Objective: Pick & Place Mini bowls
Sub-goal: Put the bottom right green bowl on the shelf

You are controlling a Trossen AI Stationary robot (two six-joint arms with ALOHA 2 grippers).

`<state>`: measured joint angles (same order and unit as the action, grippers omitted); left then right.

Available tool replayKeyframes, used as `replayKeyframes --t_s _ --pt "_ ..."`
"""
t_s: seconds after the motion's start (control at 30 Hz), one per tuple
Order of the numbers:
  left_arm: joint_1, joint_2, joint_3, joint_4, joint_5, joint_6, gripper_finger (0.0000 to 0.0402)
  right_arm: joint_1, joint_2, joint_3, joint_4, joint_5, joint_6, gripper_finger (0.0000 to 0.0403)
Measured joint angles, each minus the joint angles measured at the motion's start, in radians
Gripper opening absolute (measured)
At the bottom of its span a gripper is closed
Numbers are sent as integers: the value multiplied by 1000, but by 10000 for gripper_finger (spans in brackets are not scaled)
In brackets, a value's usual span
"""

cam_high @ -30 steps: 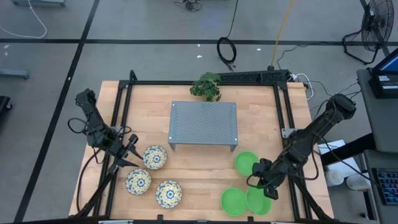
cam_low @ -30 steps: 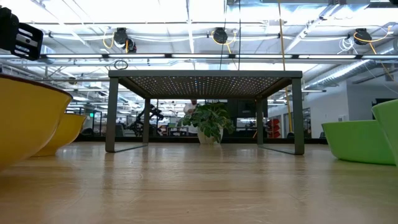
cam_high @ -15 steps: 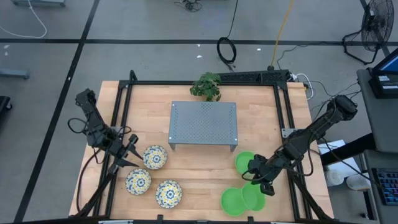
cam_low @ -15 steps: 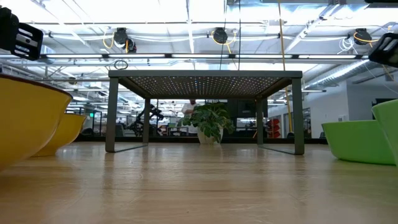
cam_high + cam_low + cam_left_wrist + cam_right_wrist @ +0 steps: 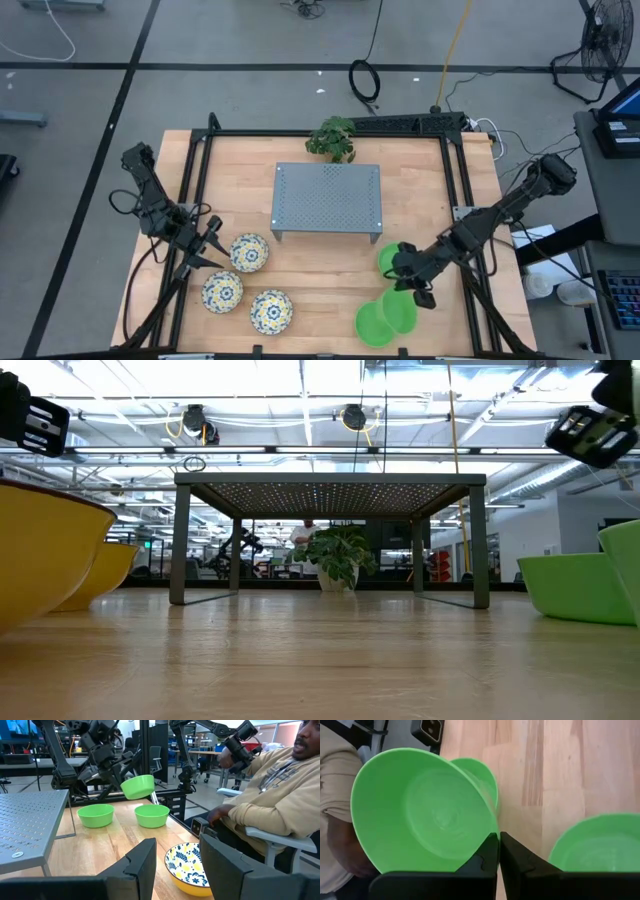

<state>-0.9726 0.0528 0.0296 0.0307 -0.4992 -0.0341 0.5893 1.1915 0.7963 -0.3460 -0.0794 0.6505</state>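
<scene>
Held green bowl (image 5: 425,810): plain bright green, pinched by its rim, tilted and lifted clear of the table, above the other two green bowls near the table's front right.
Right gripper (image 5: 498,851): jaws closed tight on the rim of the held green bowl.
Second green bowl (image 5: 372,325): on the wooden table (image 5: 320,270), at the front edge, partly under the held one in the high view.
Third green bowl (image 5: 391,260): on the table, just beside the right front leg of the perforated metal stand (image 5: 327,197).
Three floral bowls (image 5: 249,252): white with blue-and-yellow pattern, clustered at the table's front left, close together.
Left gripper (image 5: 212,245): just beside the nearest floral bowl, jaws parted, holding nothing.
Potted plant (image 5: 333,138): behind the stand.
Seated person (image 5: 280,805): in a beige sweatshirt, beside the table in the left wrist view.
</scene>
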Motion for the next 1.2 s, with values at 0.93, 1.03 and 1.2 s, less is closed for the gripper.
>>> replayKeyframes --t_s 0.93,1.03,1.2 --pt "0 0 0 0 0 0 152 -134 0 0 174 0 -353 0" --pt "0 0 0 0 0 0 152 -152 0 0 193 0 -385 0" --pt "0 0 0 0 0 0 152 -186 0 0 229 0 -438 0"
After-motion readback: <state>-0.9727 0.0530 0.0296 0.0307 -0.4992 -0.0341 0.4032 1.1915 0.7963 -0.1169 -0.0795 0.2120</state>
